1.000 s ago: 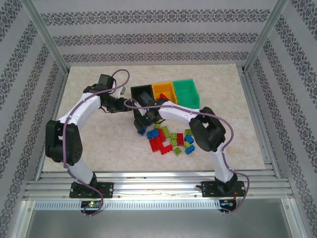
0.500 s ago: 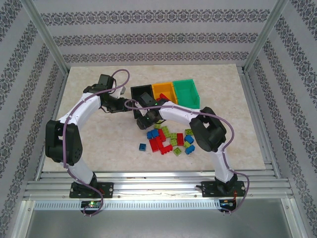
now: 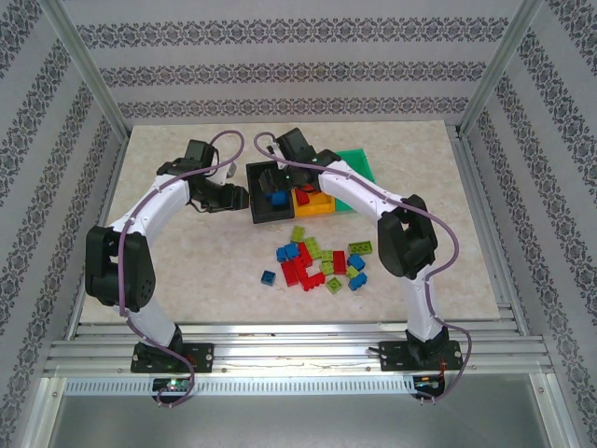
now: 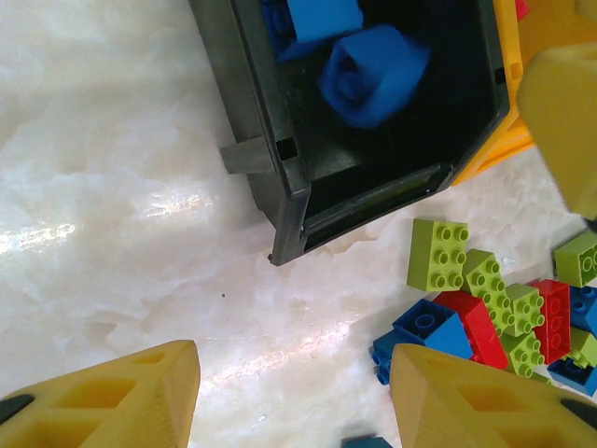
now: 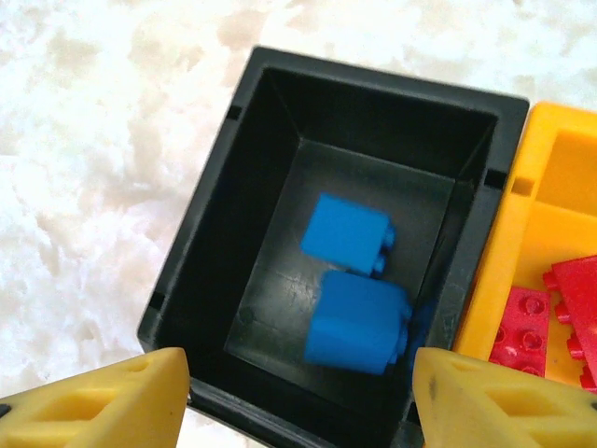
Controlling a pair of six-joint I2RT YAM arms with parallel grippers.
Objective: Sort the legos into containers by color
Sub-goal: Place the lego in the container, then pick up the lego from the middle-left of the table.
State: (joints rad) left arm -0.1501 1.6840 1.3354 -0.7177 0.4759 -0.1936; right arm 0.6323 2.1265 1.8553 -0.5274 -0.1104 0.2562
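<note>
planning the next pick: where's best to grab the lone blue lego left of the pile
Pinch the lone blue lego across opposite side walls, coming straight down from above. It sits alone on the table, apart from the pile, so fingers likely fit on either side.

A blue brick (image 4: 373,75) in the black bin (image 4: 266,140) was blurred. The right arm (image 3: 373,196) partly hid the green bin (image 3: 360,161).

Three bins (image 3: 253,196), two blue bricks (image 5: 347,235) in the black bin (image 5: 229,233), and perhaps sixteen loose bricks (image 3: 300,271).
</note>
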